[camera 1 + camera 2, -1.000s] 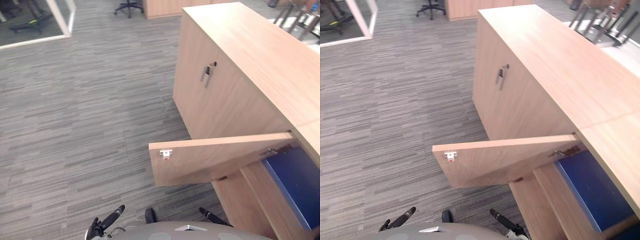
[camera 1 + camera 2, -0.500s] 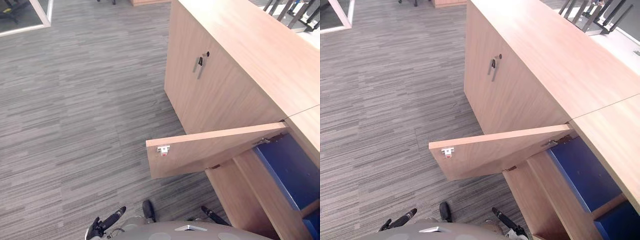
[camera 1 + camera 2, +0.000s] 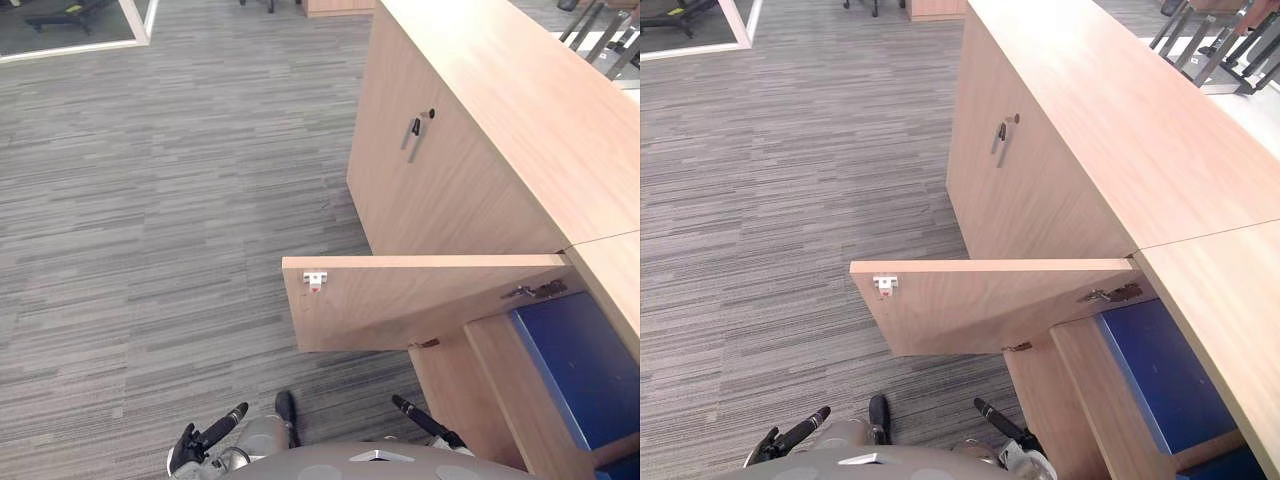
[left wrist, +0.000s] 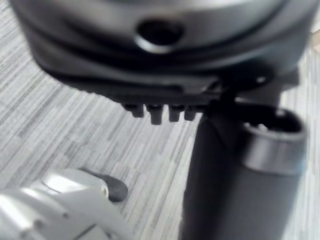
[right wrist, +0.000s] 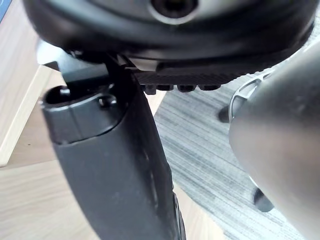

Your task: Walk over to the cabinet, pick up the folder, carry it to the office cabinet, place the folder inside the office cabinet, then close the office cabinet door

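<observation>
inside the open office cabinet [image 3: 1078, 372], behind its swung-out door [image 3: 990, 310], the blue folder [image 3: 1150, 370] lies apart from the left hand [image 3: 215, 435] and the nearer right hand [image 3: 1000, 422], both straight-fingered and empty.

Grey striped carpet [image 3: 150, 200] beneath left hand [image 3: 213, 433], stretching far ahead of it. Far ahead, to its outer side: white-framed glass partition [image 3: 133, 22]. Far end: office chair base [image 3: 875, 8], light wood furniture [image 3: 335, 6] beside it. Ahead of right hand [image 3: 420, 418]: closed wood cupboard [image 3: 440, 190], metal handle [image 3: 413, 130]. Far beyond: dark chair legs [image 3: 1202, 45].
</observation>
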